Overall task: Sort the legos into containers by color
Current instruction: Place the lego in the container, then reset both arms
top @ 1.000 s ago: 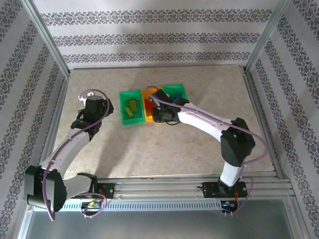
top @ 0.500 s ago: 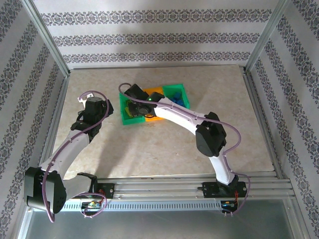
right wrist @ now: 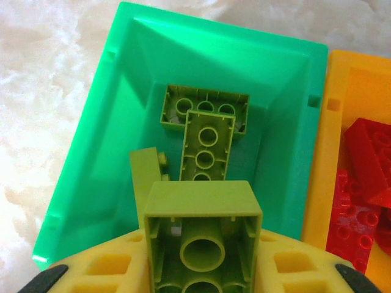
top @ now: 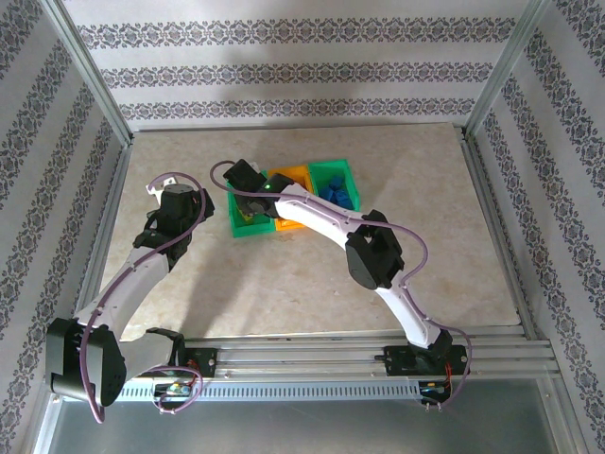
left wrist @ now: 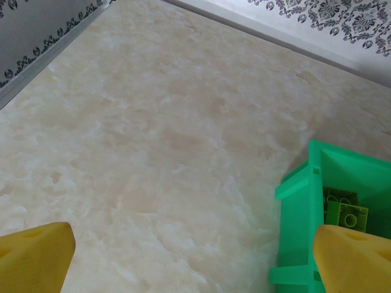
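One yellow-green brick [right wrist: 201, 213] is gripped in my right hand [right wrist: 203, 274] above a green bin [right wrist: 116, 128]. My left hand [left wrist: 195, 250] spreads wide near it.

The right arm [top: 326, 219] reaches far and leftward across the table, right gripper [right wrist: 201, 262] clamped on a yellow-green brick [right wrist: 198, 204]; the left arm [top: 132, 274] is bent, left gripper [left wrist: 195, 259] spread wide.

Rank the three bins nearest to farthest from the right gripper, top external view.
1. Left green bin: left end of the row, directly under the right gripper, which holds a yellow-green brick.
2. Orange bin: middle of the row, next over.
3. Right green bin: right end of the row, blue legos inside.
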Controlling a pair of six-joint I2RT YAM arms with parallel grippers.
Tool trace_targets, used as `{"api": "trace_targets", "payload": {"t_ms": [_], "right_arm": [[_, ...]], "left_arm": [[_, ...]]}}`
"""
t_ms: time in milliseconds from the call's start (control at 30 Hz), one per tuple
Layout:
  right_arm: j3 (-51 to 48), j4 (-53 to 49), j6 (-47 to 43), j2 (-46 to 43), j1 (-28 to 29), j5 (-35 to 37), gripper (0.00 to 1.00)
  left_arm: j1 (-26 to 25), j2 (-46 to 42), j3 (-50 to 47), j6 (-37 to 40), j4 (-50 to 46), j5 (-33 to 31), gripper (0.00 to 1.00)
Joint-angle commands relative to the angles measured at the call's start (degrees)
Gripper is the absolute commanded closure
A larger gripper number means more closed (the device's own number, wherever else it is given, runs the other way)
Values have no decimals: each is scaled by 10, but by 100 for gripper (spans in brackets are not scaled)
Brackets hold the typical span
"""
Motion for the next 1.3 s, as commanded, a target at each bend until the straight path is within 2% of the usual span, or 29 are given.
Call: {"api": "trace_targets", "payload": {"t_ms": [0,233,667,833,1267], "right_arm": [[26,-19,-15,8,2,36,65],[20,-24,-16,2,1,51,55],[-17,-11,-13,-56,1,63,51],[-86,12,-7,-120,1,86,49],[-385,56,35,-342,-22,198,35]], "left_arm": [[9,-9,-8,-5,18,-8,0],[10,-8,-8,-4,19,-6,0],[12,-13,-5,2,11,-14,0],[15,-19,-5,13,6,-29,0],[30,-40,-12,43,-17,-67,0]]}}
